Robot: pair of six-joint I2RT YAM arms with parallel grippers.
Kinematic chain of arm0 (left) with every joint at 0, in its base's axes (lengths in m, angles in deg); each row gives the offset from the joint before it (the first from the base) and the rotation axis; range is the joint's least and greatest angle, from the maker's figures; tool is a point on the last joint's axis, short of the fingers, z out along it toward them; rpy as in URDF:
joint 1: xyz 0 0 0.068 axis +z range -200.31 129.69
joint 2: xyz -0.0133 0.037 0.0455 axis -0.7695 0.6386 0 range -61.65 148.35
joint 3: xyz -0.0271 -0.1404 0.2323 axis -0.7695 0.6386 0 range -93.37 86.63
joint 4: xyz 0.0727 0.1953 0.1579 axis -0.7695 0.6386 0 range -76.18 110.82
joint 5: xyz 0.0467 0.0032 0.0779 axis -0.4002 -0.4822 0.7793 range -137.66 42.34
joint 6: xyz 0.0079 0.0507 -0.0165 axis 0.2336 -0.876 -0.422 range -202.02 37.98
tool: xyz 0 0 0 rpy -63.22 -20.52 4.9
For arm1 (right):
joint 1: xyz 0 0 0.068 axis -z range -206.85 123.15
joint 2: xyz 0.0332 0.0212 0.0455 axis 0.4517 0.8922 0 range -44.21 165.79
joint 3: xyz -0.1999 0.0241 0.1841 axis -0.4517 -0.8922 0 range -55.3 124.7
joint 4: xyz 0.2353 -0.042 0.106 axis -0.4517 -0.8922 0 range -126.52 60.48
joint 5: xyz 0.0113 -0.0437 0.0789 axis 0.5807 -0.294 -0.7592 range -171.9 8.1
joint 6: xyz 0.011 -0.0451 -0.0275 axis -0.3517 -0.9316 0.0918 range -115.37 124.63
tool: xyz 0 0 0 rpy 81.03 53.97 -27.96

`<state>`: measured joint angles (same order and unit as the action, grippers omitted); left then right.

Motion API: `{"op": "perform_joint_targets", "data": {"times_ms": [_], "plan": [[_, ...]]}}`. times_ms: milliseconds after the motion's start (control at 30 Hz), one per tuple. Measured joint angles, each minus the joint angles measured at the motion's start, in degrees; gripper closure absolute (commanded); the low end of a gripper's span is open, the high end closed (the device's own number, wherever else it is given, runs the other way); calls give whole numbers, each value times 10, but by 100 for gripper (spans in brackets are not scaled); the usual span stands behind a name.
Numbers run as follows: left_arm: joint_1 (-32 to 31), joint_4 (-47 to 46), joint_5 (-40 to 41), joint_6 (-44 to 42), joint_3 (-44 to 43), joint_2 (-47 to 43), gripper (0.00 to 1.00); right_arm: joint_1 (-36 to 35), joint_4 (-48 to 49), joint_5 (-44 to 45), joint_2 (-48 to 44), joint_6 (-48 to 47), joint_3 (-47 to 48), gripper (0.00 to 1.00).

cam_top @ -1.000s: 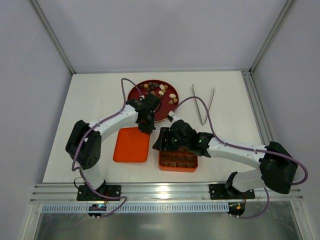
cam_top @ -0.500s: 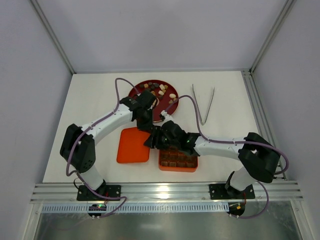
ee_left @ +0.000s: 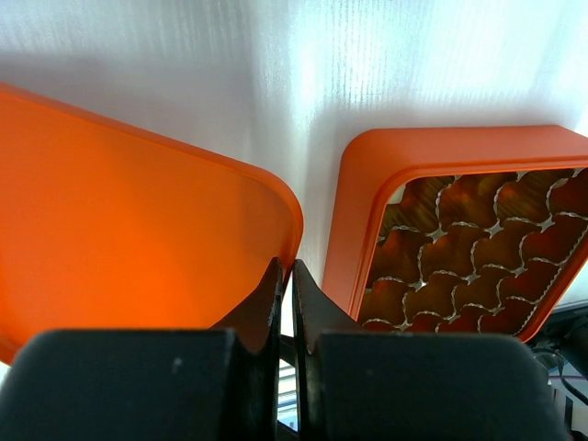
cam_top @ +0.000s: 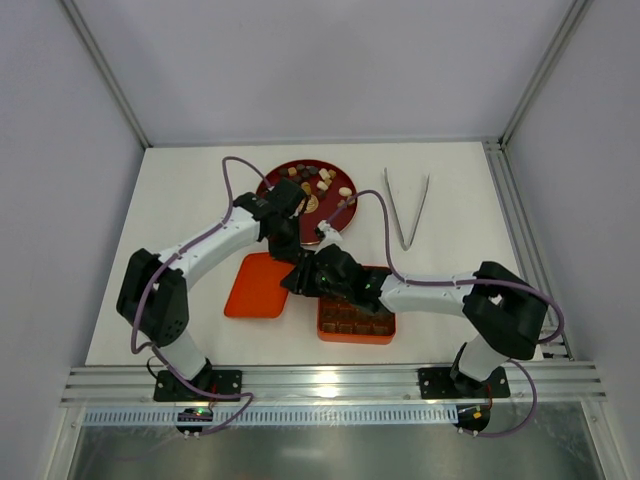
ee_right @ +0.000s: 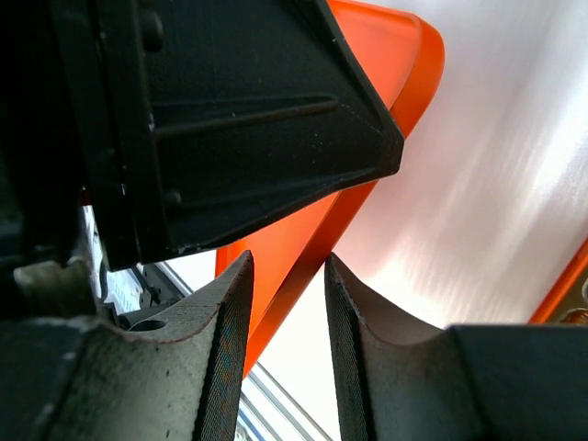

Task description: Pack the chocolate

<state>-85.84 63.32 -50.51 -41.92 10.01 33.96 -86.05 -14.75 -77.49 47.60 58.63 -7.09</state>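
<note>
Left hand pressed together, pinching corner rim of lid; lid looks tilted off table. Right hand part-spread, lid rim between its fingers, not clamped yet by look of it. Chocolate on plate at far side, apart from box. I judge handover of lid in hand: seat rim deep between right fingers, clamp square, release left only once grip firm. Thin plastic likely slips if nipped at very edge.

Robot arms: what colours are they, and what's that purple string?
The left arm and right arm are white tubes with chunky black joints. A thin purple cable loops along each. Each ends in two dark, pointed fingers.
</note>
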Motion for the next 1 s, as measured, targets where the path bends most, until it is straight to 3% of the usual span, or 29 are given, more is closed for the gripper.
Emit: {"op": "perform_joint_targets", "data": {"times_ms": [867,1000], "plan": [[-5,-45,-16,76,49,-68,100,-17,28,37,35,64,-23,62],[-5,-53,-24,80,49,-71,99,-17,28,36,39,66,-23,71]]}}
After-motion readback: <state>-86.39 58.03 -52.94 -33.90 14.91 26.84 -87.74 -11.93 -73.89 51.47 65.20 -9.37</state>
